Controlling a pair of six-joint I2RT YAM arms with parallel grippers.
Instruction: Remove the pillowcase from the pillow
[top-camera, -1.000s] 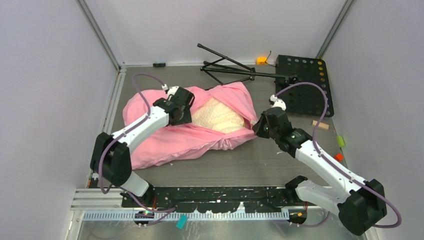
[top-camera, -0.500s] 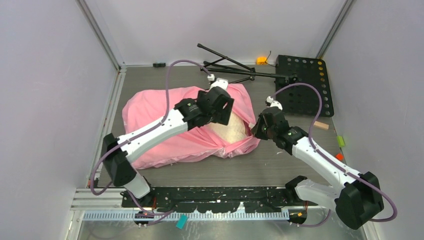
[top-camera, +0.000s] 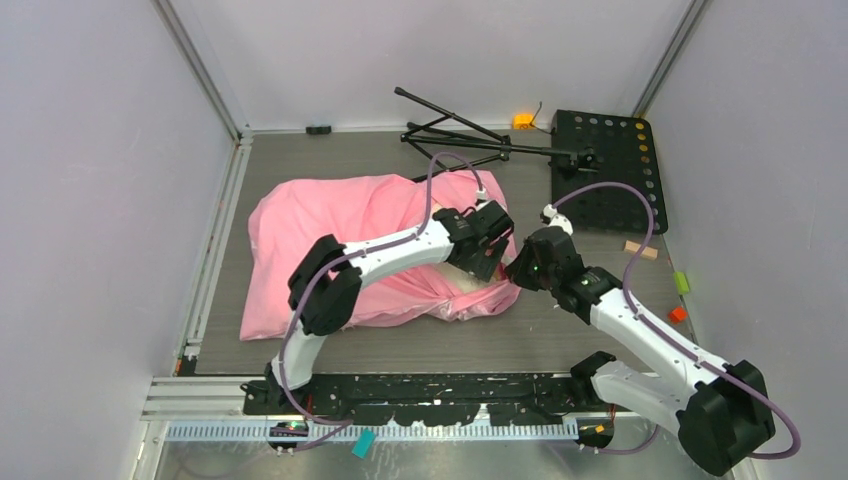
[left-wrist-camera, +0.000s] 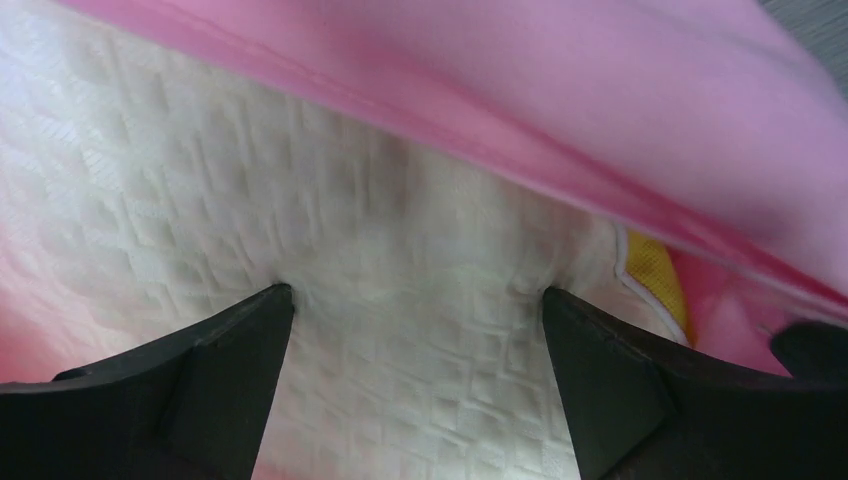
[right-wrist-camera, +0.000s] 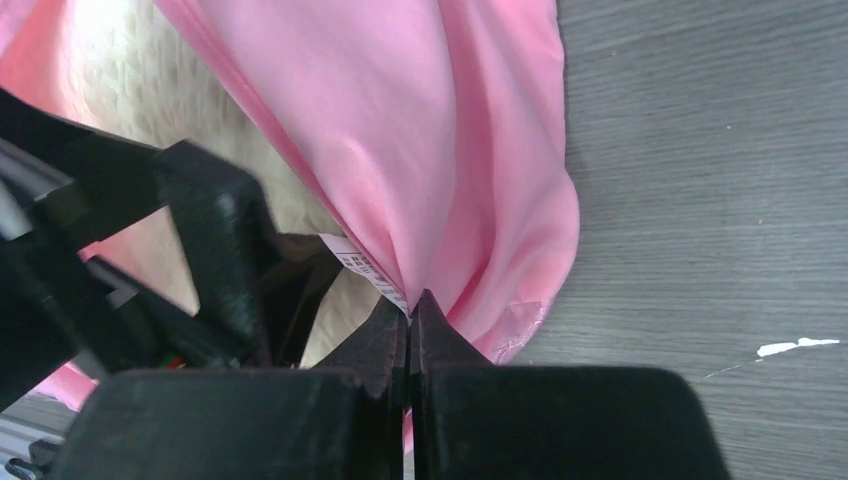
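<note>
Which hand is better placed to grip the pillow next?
Likely left: the left hand is open, straddling the bare pillow; the right hand is shut on the pillowcase edge.

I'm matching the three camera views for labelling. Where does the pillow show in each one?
Top external: the pillow is only a cream sliver right of centre, mostly hidden.
Left wrist: its quilted cream surface fills the centre and left.
Right wrist: a cream patch at the upper left.
Shared landmark: the pink pillowcase, whose hem borders the pillow in all three views.
</note>
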